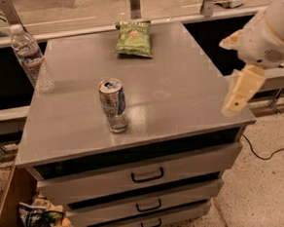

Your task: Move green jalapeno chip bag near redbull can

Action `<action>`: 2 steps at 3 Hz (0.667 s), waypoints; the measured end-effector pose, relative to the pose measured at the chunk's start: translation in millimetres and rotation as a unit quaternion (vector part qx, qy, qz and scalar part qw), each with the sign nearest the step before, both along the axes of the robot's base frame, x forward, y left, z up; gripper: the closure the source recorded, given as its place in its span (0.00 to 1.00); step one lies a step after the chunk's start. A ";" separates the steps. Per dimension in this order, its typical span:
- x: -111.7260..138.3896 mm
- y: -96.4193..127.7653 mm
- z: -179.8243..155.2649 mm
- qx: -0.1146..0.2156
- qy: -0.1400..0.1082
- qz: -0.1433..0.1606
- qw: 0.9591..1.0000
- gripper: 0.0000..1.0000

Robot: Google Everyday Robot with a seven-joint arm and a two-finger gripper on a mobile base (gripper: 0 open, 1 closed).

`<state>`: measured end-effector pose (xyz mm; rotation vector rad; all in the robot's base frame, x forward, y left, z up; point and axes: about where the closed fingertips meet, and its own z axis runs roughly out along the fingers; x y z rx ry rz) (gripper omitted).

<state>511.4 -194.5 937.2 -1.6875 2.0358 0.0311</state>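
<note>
Water bottle (31, 57): upright at the far left edge of the cabinet top (189, 87), well apart from both task objects and off any line between them.
Cardboard box (28, 223): on the floor at the near left, below the top, holding clutter; it plays no part in the move.
Redbull can (113, 105): upright, left of centre and towards the near edge, with bare surface all round it.
Green jalapeno chip bag (133, 39): lying flat close to the far edge, a little right of the can and well apart from it. Its long axis runs roughly near to far.
Drawers (146, 176): three closed fronts below the top.
Gripper (241, 79): off the right edge of the top, level with the can's row and touching nothing. It stands fully open.
Key relation: the bag lies far and left of the gripper, so the reach probably goes diagonally across bare top.
Obstacles: nothing stands between gripper and bag, or between bag and can. The can looks easy to tip if the bag comes in too close.
</note>
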 end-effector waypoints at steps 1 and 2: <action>55.8 24.3 -21.2 0.067 -0.034 0.025 0.997 0.00; 113.5 56.1 -34.8 0.133 -0.069 0.045 0.988 0.00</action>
